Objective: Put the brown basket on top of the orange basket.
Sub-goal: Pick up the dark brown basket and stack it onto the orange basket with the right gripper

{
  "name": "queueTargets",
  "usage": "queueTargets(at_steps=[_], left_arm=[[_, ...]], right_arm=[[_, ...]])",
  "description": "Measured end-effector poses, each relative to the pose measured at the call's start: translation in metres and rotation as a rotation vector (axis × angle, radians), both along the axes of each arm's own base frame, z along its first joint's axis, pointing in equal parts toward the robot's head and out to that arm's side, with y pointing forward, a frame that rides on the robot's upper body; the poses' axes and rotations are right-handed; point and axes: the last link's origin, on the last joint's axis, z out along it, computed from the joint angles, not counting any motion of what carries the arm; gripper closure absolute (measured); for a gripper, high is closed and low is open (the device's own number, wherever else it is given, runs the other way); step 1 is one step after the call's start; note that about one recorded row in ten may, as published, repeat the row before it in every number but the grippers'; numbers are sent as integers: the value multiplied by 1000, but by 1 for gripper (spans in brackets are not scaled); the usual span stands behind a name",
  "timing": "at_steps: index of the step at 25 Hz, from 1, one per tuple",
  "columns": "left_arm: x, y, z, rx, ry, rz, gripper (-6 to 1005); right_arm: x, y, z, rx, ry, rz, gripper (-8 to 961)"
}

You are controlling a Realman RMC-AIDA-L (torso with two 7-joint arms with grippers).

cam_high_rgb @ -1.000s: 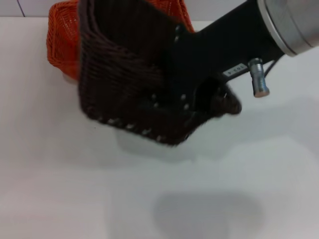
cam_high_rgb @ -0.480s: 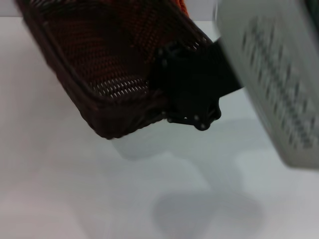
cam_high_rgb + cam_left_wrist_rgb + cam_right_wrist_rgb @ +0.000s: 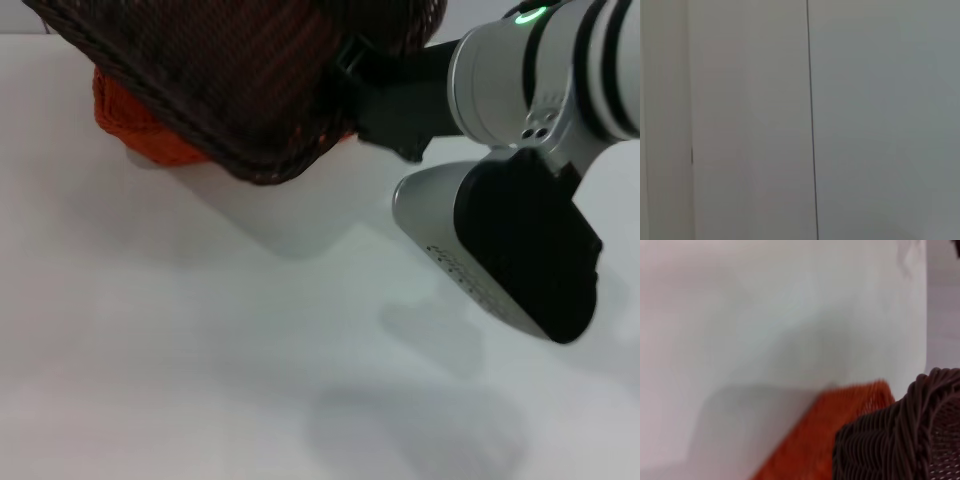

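Observation:
The brown basket (image 3: 250,90) is held in the air at the far side of the table, over the orange basket (image 3: 140,135), and hides most of it. Only the orange basket's near left corner shows below the brown one. Whether the two touch I cannot tell. My right gripper (image 3: 352,72) is shut on the brown basket's right rim, with its arm (image 3: 530,90) reaching in from the right. The right wrist view shows the brown basket's braided rim (image 3: 912,430) above the orange basket (image 3: 825,435). My left gripper is out of view.
The white table (image 3: 200,350) stretches in front of the baskets. My right arm's black and silver elbow part (image 3: 520,250) hangs over the table's right side. The left wrist view shows only a pale wall panel (image 3: 865,120).
My right gripper has carried the brown basket back and downward over the orange basket. The arm has turned, and its elbow part now shows on the right.

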Motion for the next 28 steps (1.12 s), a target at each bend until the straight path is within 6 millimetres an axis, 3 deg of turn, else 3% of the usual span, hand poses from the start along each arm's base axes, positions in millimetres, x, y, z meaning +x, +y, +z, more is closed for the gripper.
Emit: queueTargets(at_steps=[7,11,18,28], left_arm=[[-5,2,-8,-37,-38,33,259],[-7,2,-11,-53,-54,50,259],[-9,2,-15,-63,-86,48,258],[-9,5,-17,-74,-102,48,258]], right_arm=[[14,25,-15,127,-102,176,824],[19,37,-13,156,-118,197,813],[42,75,-4,252,-146,194,793],[64,99,-11,254,-228,211,765]])
